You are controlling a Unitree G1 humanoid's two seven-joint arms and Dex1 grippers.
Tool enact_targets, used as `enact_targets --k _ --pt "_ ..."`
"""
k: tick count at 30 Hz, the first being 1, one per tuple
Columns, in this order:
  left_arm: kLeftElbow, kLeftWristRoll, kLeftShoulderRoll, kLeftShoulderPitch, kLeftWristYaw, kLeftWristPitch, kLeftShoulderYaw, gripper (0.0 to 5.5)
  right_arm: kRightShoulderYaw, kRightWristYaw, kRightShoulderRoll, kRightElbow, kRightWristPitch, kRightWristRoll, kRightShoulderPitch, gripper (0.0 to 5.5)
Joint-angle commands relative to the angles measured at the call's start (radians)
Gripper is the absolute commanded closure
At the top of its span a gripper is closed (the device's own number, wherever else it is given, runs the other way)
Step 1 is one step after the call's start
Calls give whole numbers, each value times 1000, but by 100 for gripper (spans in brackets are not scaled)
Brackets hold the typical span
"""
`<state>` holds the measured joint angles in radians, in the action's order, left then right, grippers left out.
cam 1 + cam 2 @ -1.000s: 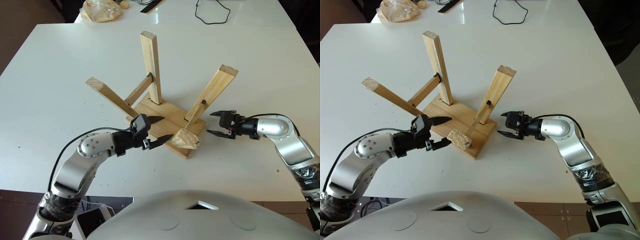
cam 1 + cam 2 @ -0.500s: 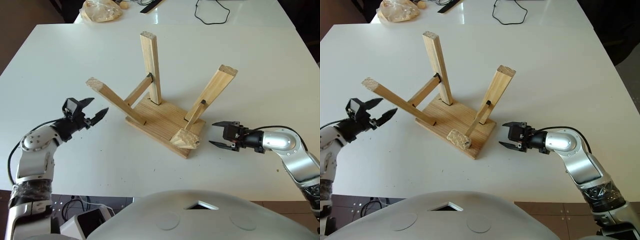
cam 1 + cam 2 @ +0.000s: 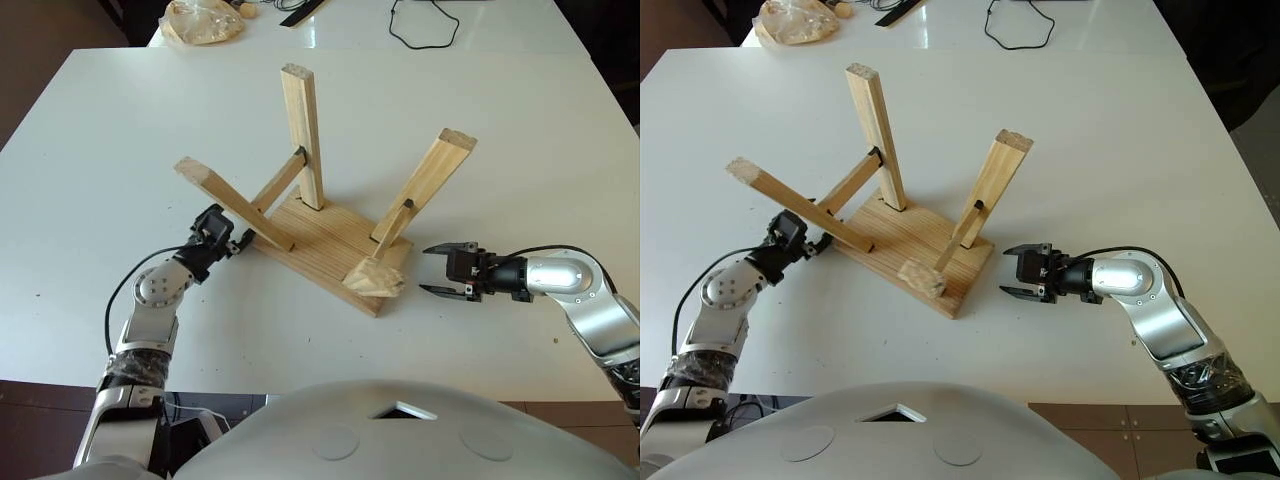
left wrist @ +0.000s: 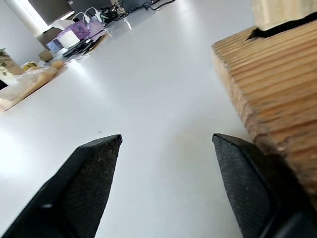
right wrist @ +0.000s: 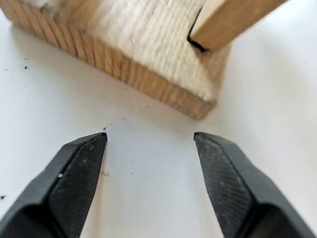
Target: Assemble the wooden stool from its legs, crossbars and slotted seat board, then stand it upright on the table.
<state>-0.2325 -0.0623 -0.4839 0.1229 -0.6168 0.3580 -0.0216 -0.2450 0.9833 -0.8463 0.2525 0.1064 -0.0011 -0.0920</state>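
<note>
On the bench (image 3: 520,150), the stool (image 3: 325,215) is laid inverted, flanked by the left gripper (image 3: 238,240) and right gripper (image 3: 425,270) (jaws open, empty); stiff, light wood, it is probably best taken by the edges of the seat board (image 3: 330,255).

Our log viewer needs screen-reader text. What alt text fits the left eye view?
An upside-down wooden stool lies seat-down on a white table, legs sticking up. The left gripper is close by its left corner, and the right gripper, fingers open, faces its right corner.
</note>
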Motion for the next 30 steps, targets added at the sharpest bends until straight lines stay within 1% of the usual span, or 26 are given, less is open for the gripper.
enact_targets --k 1,4,7,11,14,18,22,26,30 --pt "63 -3 5 81 -80 -50 -86 209 -26 -37 34 -61 12 -47 26 223" --pt "98 -30 -4 104 -79 -84 -80 209 -26 -57 57 -100 8 -55 62 223" --pt "95 -50 -27 104 -60 -102 -42 209 -17 -50 50 -110 -9 -52 62 223" --pt "124 -64 -60 125 -44 -111 12 209 45 -71 25 -141 -36 -46 48 223" --pt "171 -62 -77 171 -44 -101 32 209 89 -92 18 -140 -39 -32 7 223" --pt "246 -67 -88 250 -43 -112 47 209 114 -91 -2 -108 -44 -28 -66 223" --pt "226 -21 -84 274 -29 -84 32 209 130 -75 -22 -54 -31 -12 -158 223" --pt "220 -4 -78 278 -40 -68 -7 209 96 -67 -10 30 4 7 -212 223" --pt "279 -54 -90 311 -89 -77 -36 209 72 -77 12 107 53 40 -244 223"
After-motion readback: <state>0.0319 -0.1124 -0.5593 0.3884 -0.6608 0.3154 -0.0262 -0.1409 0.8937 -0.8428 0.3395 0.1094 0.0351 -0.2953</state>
